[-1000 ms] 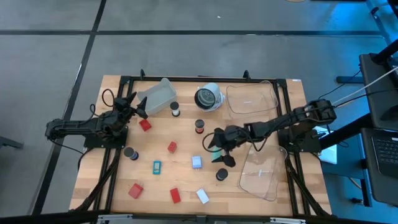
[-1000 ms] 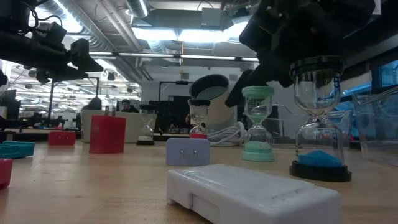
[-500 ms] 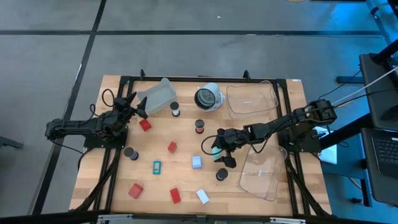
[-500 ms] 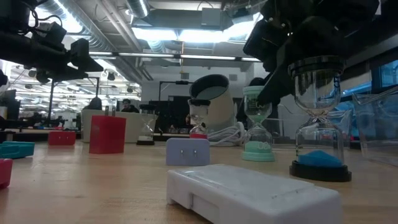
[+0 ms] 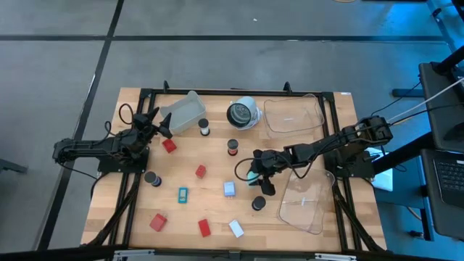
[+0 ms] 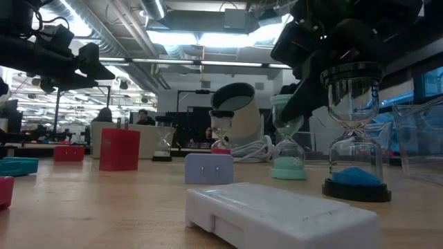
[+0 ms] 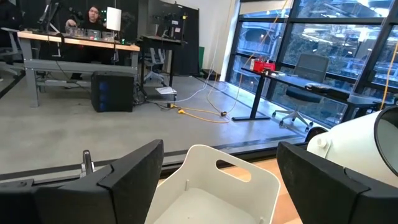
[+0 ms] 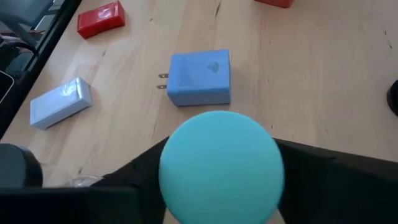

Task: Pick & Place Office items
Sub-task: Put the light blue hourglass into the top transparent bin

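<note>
A teal-ended hourglass [image 6: 287, 142] stands upright on the table right of centre, its round teal top [image 8: 221, 165] showing in the right wrist view. My right gripper [image 5: 255, 176] reaches in from the table's right and is shut on it. My left gripper [image 5: 155, 123] waits open above the far left, pointing at a white bin [image 7: 211, 186]. Scattered on the wood are a pale-blue plug block [image 8: 199, 78], a white block [image 8: 60, 102], red blocks [image 5: 204, 228], a teal block [image 5: 183, 194] and other small hourglasses [image 6: 354, 131]. My right gripper pinches the hourglass by its upper teal cap [image 8: 171, 180], one dark finger [image 8: 323, 180] on each side of it. The fingers slant down from the table's right side. The hourglass stays upright with its base [image 6: 289, 169] on the table.
Two clear trays [image 5: 292, 116] [image 5: 304, 204] lie at the right, the nearer one just right of my right gripper. A white-and-black round object [image 5: 243, 114] sits at the far middle. A blue-sand hourglass [image 5: 258, 204] stands close on the near side of the gripper.
My right gripper has tipped slightly and its fingers have closed in on the teal hourglass, taking hold of its top. The hourglass has stayed standing where it was.
</note>
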Tool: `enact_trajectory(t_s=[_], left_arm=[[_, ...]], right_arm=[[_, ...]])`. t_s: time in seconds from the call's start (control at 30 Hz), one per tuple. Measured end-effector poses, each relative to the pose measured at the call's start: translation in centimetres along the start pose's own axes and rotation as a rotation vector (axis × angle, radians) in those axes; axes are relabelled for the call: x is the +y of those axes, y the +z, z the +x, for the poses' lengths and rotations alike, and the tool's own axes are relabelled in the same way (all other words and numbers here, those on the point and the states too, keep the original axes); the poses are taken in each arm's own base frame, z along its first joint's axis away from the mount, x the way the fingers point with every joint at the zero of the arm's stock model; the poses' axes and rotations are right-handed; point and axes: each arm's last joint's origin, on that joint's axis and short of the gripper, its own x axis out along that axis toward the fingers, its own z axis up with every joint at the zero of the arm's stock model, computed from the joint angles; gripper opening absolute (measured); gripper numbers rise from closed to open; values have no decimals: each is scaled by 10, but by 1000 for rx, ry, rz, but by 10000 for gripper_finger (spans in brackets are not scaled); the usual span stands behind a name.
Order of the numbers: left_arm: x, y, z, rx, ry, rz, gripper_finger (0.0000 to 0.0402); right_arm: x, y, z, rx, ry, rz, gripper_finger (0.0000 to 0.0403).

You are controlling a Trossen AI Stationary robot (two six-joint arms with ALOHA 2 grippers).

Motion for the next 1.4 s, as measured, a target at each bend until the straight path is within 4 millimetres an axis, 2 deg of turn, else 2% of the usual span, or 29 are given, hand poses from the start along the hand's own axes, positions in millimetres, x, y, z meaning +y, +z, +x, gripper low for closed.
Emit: enact_trajectory(t_s=[0.07, 0.2, 0.4, 0.5, 0.63, 0.77, 0.97, 1.13, 1.27, 1.4], left_arm=[[0, 0, 0, 0, 0, 0, 310], [0, 0, 0, 0, 0, 0, 310], [0, 0, 0, 0, 0, 0, 310], [0, 0, 0, 0, 0, 0, 310], [0, 0, 0, 3, 1, 5, 310], [-1, -1, 0, 8, 2, 14, 310], [-2, -3, 1, 18, 4, 32, 310], [-2, -4, 1, 24, 5, 39, 310], [-2, -4, 2, 26, 6, 20, 310], [-2, -5, 2, 29, 4, 24, 310]], right_arm=[[0, 0, 0, 1, 0, 4, 189], [-1, 1, 0, 3, -2, 33, 189], [-2, 28, -11, 42, -82, 108, 204], [-1, 49, -30, 83, -216, 113, 199], [0, 76, -65, 104, -375, 110, 189], [0, 86, -105, 89, -513, 23, 189], [-14, 80, -168, 59, -721, 91, 198], [-34, 73, -201, 10, -869, 262, 190], [-54, 61, -206, 45, -961, 359, 190], [-78, 28, -190, 157, -1005, 377, 190]])
